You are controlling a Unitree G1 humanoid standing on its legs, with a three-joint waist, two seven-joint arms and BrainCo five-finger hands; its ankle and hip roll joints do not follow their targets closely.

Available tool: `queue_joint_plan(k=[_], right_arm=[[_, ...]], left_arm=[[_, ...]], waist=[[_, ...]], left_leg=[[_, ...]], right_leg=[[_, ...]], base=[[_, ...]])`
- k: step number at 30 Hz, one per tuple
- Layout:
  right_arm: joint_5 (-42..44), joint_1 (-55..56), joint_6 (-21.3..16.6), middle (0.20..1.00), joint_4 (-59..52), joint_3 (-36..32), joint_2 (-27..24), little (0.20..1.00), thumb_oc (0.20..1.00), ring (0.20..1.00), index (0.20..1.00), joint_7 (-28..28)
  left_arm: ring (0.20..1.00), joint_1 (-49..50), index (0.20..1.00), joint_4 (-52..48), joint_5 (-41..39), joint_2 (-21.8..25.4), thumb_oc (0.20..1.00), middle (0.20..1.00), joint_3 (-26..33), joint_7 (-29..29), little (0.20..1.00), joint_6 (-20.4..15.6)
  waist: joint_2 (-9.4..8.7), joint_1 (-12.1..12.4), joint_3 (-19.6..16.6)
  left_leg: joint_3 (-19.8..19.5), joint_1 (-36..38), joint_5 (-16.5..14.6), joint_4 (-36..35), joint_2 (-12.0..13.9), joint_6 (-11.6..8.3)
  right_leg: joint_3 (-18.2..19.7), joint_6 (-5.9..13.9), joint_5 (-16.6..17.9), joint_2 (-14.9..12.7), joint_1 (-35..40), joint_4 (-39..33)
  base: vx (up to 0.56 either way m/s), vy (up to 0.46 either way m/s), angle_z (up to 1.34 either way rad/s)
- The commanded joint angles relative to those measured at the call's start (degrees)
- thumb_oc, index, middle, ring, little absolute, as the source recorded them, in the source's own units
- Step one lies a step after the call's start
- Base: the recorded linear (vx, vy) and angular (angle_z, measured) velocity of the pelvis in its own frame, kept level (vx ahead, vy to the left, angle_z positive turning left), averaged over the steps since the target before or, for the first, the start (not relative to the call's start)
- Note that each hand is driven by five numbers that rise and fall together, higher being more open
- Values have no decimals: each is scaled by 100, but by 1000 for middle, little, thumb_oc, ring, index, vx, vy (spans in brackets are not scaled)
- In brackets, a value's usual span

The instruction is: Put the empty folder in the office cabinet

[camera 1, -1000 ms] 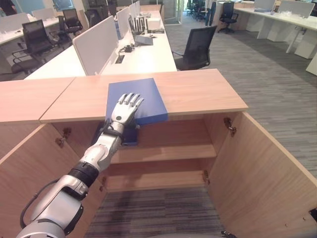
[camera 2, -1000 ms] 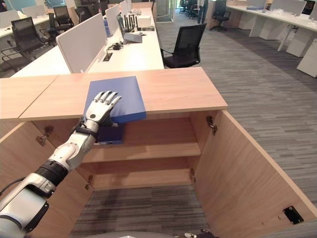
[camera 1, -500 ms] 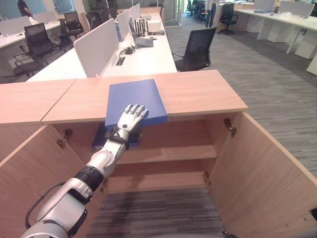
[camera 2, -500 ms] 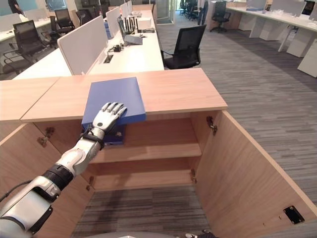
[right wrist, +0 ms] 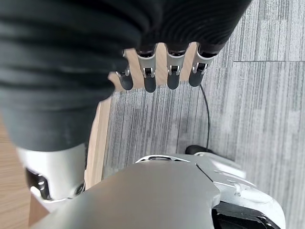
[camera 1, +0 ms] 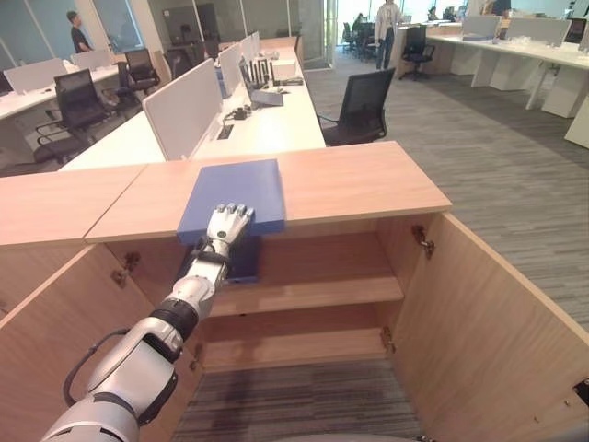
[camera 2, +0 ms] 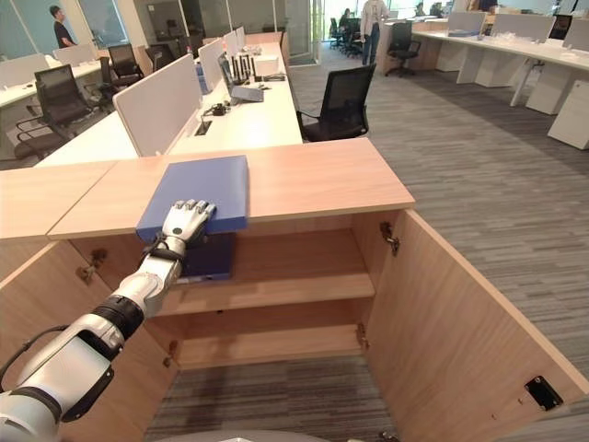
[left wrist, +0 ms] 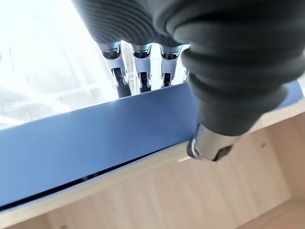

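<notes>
The fingers (camera 1: 236, 212) of our left hand (camera 1: 225, 227) lie bent over the near edge of the blue folder (camera 1: 237, 187), closing round it. In the left wrist view those fingers (left wrist: 139, 71) reach over the folder's upper face while the thumb (left wrist: 209, 143) hangs below the front lip, apart from it. The folder lies flat on the worktop (camera 1: 359, 180) of the office cabinet (camera 2: 304, 276), its near edge jutting a little past the worktop's front. Under that edge we see a darker blue thing (camera 2: 207, 258) on the upper shelf (camera 2: 285, 287), half hidden by our wrist, and we cannot tell what it is. We can read no label or writing on the folder. Both cabinet doors stand open; the left door (camera 1: 64, 322) is cut off by the frame, the right door (camera 2: 460, 313) swings far out. Our right hand (right wrist: 162, 71) shows in its own wrist view over grey carpet (right wrist: 257, 105), fingers relaxed and holding nothing.
</notes>
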Motion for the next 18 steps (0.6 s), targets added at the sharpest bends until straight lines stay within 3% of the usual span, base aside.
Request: queue_joint_plan(k=[1,11,17,18], right_arm=[[85,-274,-165,1000,309,269,222,1000,1000,1000,1000,-60],[51,-242,-176,1000,333,245,265,1000,1000,1000,1000,-113],[6,-218,-147,1000,315,69,262,1000,1000,1000,1000,-188],[36,-211,-117,1000,304,-52,275,1000,1000,1000,1000,-204]], left_arm=[[200,-237,200,734,15,158,200,200,71,-113,200,153],[200,294,200,85,-113,211,200,200,209,-1,200,-75],[200,1070,200,-1113,-469,159,200,200,718,-19,200,-327],[200,1532,200,-1905,-758,117,200,200,1019,-92,200,-529]], waist=[[-478,-55,249],[-480,13,252],[-502,88,279],[-508,145,314]], left_leg=[[-134,416,-817,-103,-559,246],[-178,444,-830,-103,-562,244],[-242,419,-822,-103,-570,259],[-275,418,-824,-103,-573,266]], right_leg=[[20,595,772,75,772,-1457],[-8,590,749,70,806,-1457],[-54,580,750,49,803,-1457],[-82,573,741,39,815,-1457]], base=[[0,0,0],[0,0,0],[3,1,3],[5,2,11]])
